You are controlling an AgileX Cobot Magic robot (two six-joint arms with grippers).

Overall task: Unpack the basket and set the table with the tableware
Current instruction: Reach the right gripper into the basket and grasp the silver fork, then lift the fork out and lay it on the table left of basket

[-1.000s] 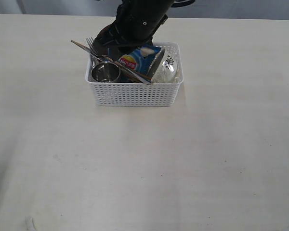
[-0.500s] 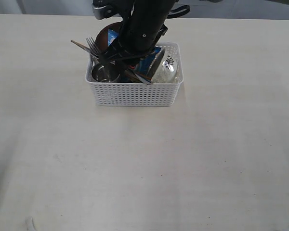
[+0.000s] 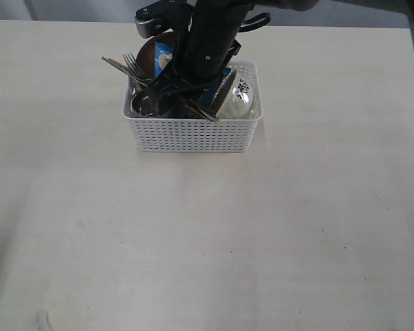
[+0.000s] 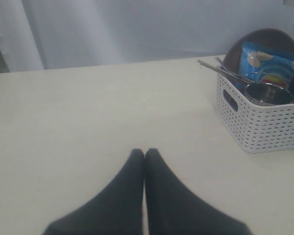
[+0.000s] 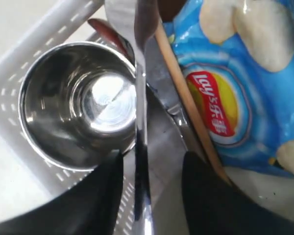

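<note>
**Clerk:** Item one, the landmark?

**Checker:** Basket (image 3: 193, 134), white lattice plastic, standing on the table (image 3: 207, 241). In the exterior view its long axis runs side to side.

**Clerk:** Cutlery?

**Checker:** Knife (image 3: 112, 64) and fork (image 3: 131, 65), steel, side by side. Their long axes slant across the basket. The upper ends stick out over the basket's far left corner, and the lower ends run down inside toward its near right.

**Clerk:** Other contents?

**Checker:** The steel cup (image 3: 146, 103) stands upright, mouth up, at the basket's left end. The brown plate (image 3: 148, 52) stands on edge against the basket's far wall. The blue chip bag (image 3: 164, 54) is just in front of the plate. The white speckled bowl (image 3: 240, 100) is tipped on its side at the basket's right end. A wooden chopstick (image 5: 183, 93) lies between the cutlery and the bag.

**Clerk:** Right gripper?

**Checker:** The right gripper (image 5: 152, 161) is down inside the basket beside the cup. Its jaws are spread to either side of a steel shaft (image 5: 139, 137) and have not closed on it. I cannot tell whether the shaft is the knife or the fork.

**Clerk:** Left gripper?

**Checker:** The left gripper (image 4: 144, 159) is over bare table, well apart from the basket. Its jaws are pressed together with nothing between them.
</note>
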